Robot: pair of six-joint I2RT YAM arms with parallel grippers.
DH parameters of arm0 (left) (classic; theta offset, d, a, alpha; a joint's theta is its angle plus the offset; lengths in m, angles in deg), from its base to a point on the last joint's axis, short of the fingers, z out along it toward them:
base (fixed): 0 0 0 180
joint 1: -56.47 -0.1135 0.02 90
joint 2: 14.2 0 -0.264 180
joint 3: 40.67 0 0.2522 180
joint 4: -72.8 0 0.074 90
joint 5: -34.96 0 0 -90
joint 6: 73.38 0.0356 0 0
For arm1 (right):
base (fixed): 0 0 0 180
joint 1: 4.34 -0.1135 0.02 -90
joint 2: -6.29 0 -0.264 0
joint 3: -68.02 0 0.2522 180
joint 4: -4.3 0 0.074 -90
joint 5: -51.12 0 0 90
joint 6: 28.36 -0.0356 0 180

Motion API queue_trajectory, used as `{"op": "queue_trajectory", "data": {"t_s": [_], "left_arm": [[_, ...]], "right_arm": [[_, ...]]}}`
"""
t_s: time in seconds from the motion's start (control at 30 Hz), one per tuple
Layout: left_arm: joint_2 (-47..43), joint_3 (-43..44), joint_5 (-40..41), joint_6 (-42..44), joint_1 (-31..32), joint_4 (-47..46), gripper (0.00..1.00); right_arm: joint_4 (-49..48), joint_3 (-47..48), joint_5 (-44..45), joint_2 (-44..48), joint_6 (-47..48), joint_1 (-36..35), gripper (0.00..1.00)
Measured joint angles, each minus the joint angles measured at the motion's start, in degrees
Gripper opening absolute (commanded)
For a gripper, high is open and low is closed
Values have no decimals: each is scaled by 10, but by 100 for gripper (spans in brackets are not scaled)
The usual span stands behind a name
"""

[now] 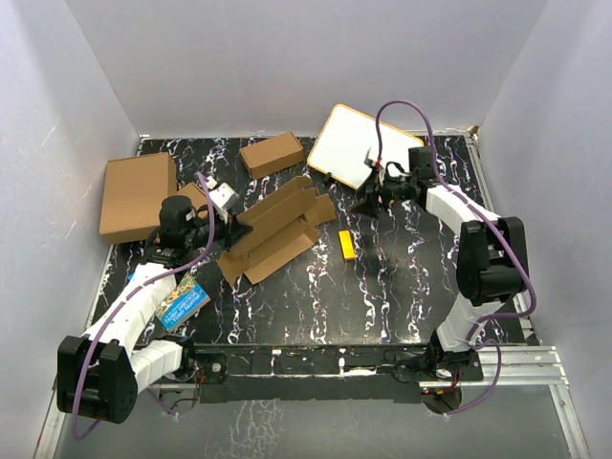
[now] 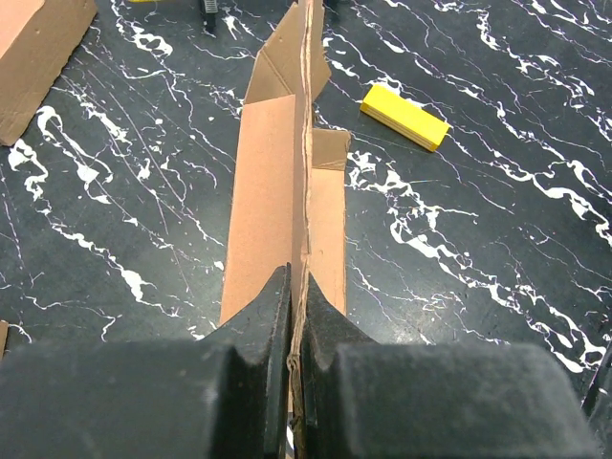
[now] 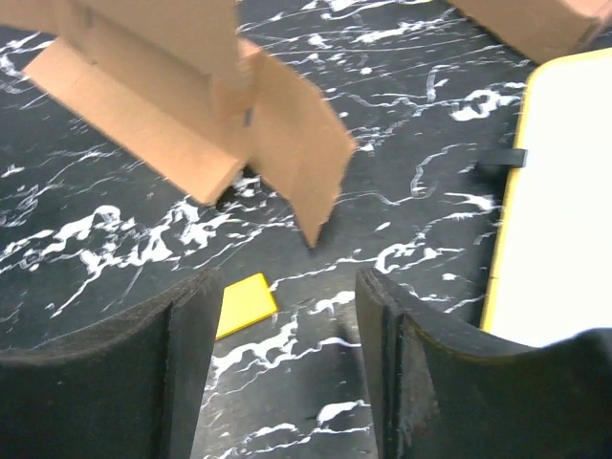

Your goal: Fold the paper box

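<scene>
Paper box (image 1: 277, 229) lies partly opened near the middle of the marbled black tabletop (image 1: 382, 287), running diagonally from lower left to upper right, with its flaps splayed and no walls locked yet. At the far left edge sits a bigger brown carton (image 1: 137, 196), and at the back right a white board (image 1: 349, 143) with a wooden frame; between them rests a small closed brown box (image 1: 273, 153). The left end effector (image 1: 228, 228) is pressed together on the box's near-left end, and its wrist view shows the fingers pinching a thin cardboard panel that stands on edge. The right end effector (image 1: 368, 204) is spread and holds nothing, sitting near the box's far-right end flap but apart from it. A blue packet (image 1: 182, 304) lies by the left arm, and a little yellow block (image 1: 347, 245) rests just beside the box's right side. Judging by this, the fold is at an early step: one side wall is raised and held. The next move likely calls for the right end effector to meet the far flap and turn it inward while the left pinch steadies the wall.
</scene>
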Motion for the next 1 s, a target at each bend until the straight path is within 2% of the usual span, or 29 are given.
{"op": "queue_trajectory", "data": {"t_s": [0.07,0.1,0.17,0.27,0.37,0.53,0.73,0.9,1.0], "left_arm": [[0,0,-3,0,0,-1,0],[-1,0,-5,0,0,-1,0],[-2,0,-8,0,0,-1,0],[-7,-1,-15,0,0,-1,0],[-16,-8,-24,2,0,-2,0],[-20,-11,-34,5,0,-2,0],[-20,-11,-37,9,0,-1,0],[-20,-11,-37,10,1,-1,0],[-20,-11,-38,10,2,-1,0]], "right_arm": [[-56,-1,24,2,-59,3,34],[-86,-2,39,-1,-94,2,29],[-144,0,66,-15,-162,-2,25],[-182,38,96,-67,-228,-11,23],[-200,97,117,-141,-264,-23,23],[-200,119,121,-197,-281,-49,23],[-195,126,59,-223,-273,-65,30],[-195,122,-7,-223,-233,-68,41],[-191,95,-37,-213,-199,-71,43]]}}
